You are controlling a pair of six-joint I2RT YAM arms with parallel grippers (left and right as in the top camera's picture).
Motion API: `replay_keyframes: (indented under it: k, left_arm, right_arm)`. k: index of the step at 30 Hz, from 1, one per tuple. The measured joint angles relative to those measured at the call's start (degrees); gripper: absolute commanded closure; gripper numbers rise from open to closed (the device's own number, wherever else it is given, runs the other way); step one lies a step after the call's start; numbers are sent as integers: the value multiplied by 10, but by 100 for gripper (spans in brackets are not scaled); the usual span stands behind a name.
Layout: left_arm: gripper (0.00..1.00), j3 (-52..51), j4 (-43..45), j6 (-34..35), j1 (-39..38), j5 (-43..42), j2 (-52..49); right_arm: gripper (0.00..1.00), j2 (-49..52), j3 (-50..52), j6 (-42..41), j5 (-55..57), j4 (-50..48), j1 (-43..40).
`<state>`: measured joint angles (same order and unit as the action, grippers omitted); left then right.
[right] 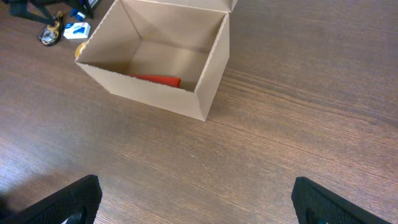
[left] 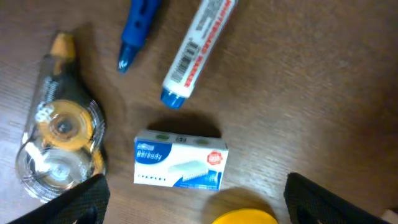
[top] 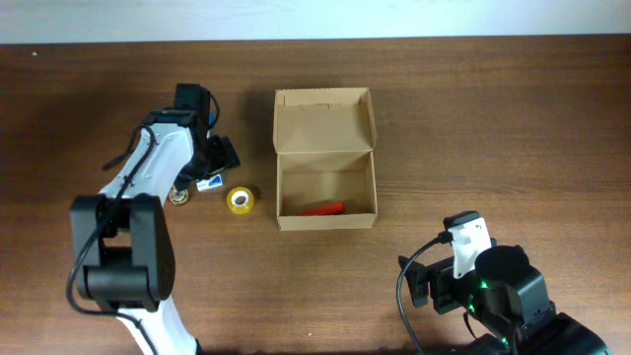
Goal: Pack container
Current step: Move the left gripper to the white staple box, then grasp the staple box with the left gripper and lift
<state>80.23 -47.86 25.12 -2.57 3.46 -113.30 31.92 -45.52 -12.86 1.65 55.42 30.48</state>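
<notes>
The brown cardboard container stands open at the table's middle, its lid flap tipped back, with a red item inside; it also shows in the right wrist view. My left gripper is open, low over a small white and blue box, with a yellow tape roll between the fingertips at the frame's bottom. A correction tape dispenser, a blue pen and a white marker lie close by. My right gripper is open and empty, near the front right.
The yellow tape roll lies just left of the container. The dispenser lies further left. My left arm's base stands at the front left, my right arm's body at the front right.
</notes>
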Motion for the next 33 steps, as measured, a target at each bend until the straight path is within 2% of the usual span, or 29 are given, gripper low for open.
replay_keyframes:
  k: [3, 4, 7, 11, 14, 19, 23, 26, 33]
  left_arm:
    - [11, -2, 14, -32, 0, 0, -7]
    - [17, -2, 17, -42, 0, 0, -11]
    - [26, -2, 19, -66, 0, 0, -35]
    - [27, -2, 23, -108, 1, 0, -42]
    - [32, -2, 27, -134, 7, 0, -42]
    - [36, -11, 37, -150, 12, 0, -42]
    - [56, -13, 42, -166, 11, -5, -42]
    - [61, -14, 42, -168, 11, -5, -40]
    - [64, -14, -8, -163, 11, -7, -30]
  right_arm:
    - [1, 0, 0, 0, 0, 0, 0]
    - [1, 0, 0, 0, 0, 0, 0]
    - [1, 0, 0, 0, 0, 0, 0]
    - [1, 0, 0, 0, 0, 0, 0]
    - [1, 0, 0, 0, 0, 0, 0]
    - [1, 0, 0, 0, 0, 0, 0]
    - [1, 0, 0, 0, 0, 0, 0]
    - [1, 0, 0, 0, 0, 0, 0]
    - [1, 0, 0, 0, 0, 0, 0]
